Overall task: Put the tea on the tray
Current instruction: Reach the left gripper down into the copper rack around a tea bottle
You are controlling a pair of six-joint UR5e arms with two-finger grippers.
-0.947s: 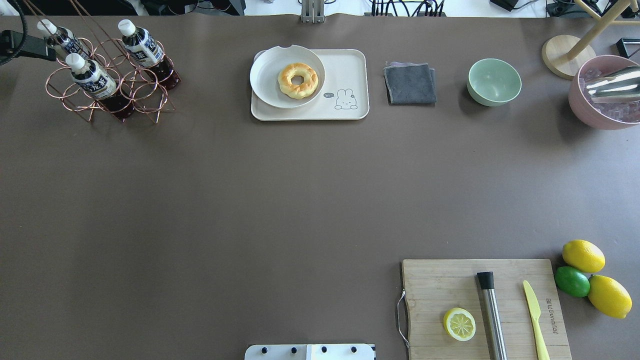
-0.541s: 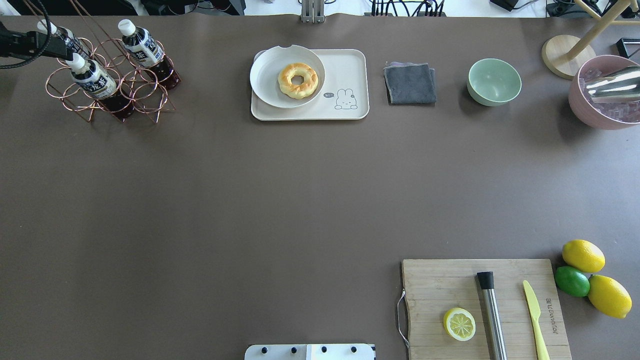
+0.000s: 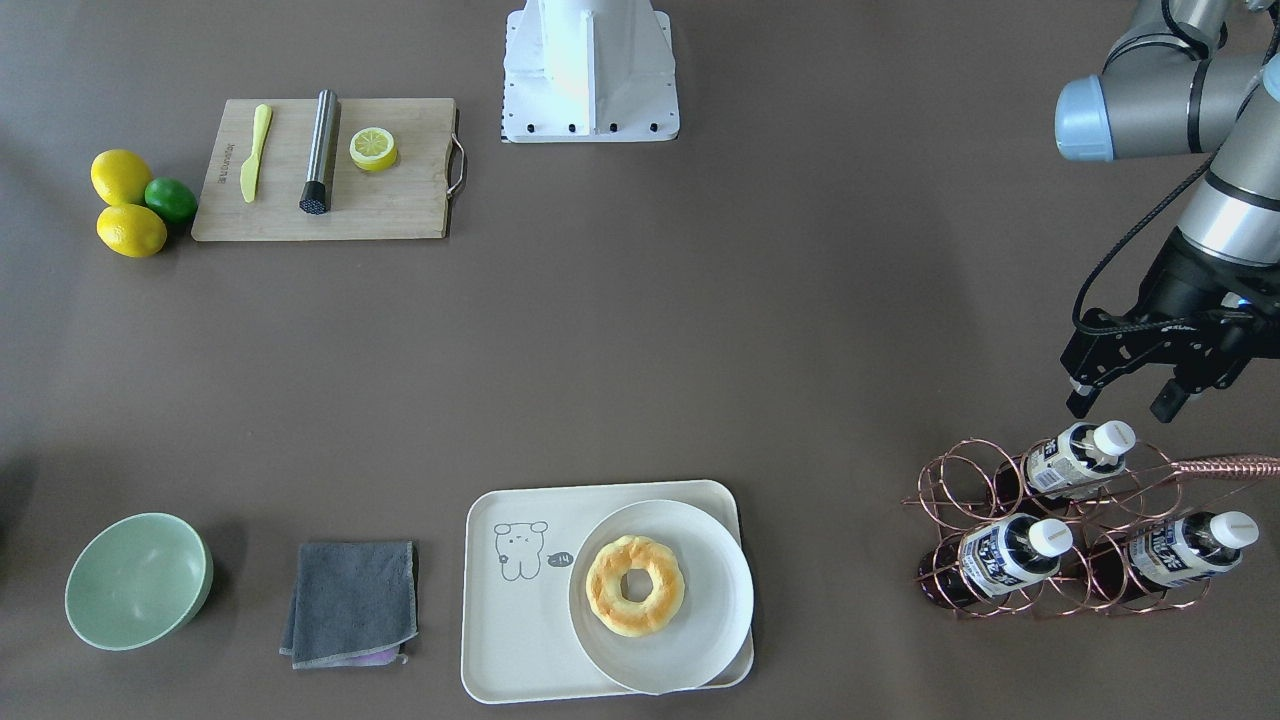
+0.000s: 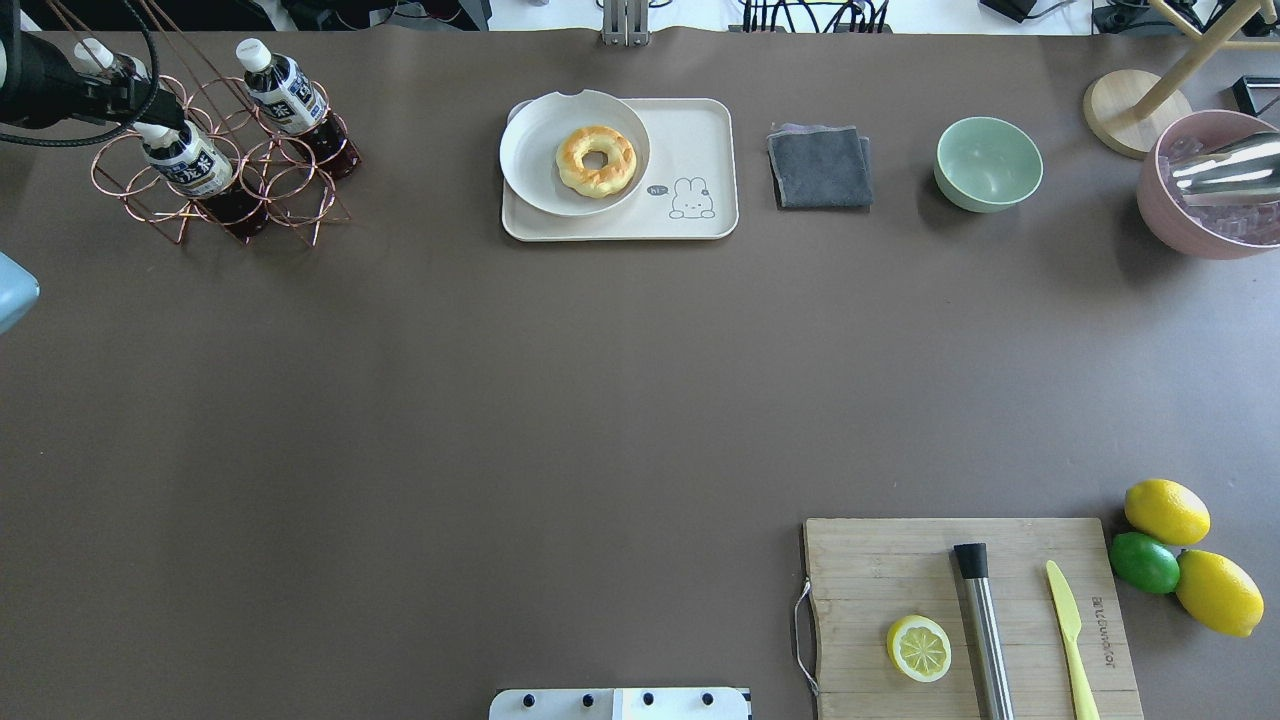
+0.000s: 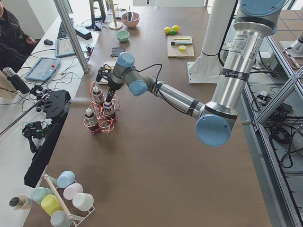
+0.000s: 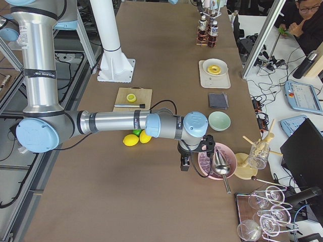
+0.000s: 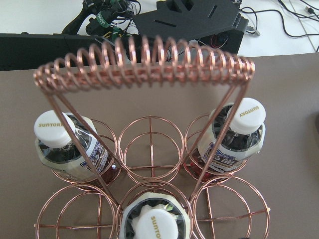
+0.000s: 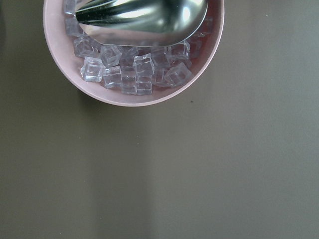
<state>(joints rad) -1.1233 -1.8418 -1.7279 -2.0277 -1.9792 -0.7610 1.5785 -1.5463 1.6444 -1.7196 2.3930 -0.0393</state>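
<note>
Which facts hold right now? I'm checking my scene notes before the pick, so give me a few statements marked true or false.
All three tea bottles sit in the copper rack. True.
The left gripper is shut on a bottle. False: it is open above the rack, holding nothing.
A plate with a doughnut sits on the tray. True.
The grey cloth lies on the tray. False: it lies on the table between tray and green bowl.
The pink bowl holds ice cubes and a metal scoop. True.

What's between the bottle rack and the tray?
Nothing: only bare table between the copper rack and the tray, as the overhead view shows.
</note>
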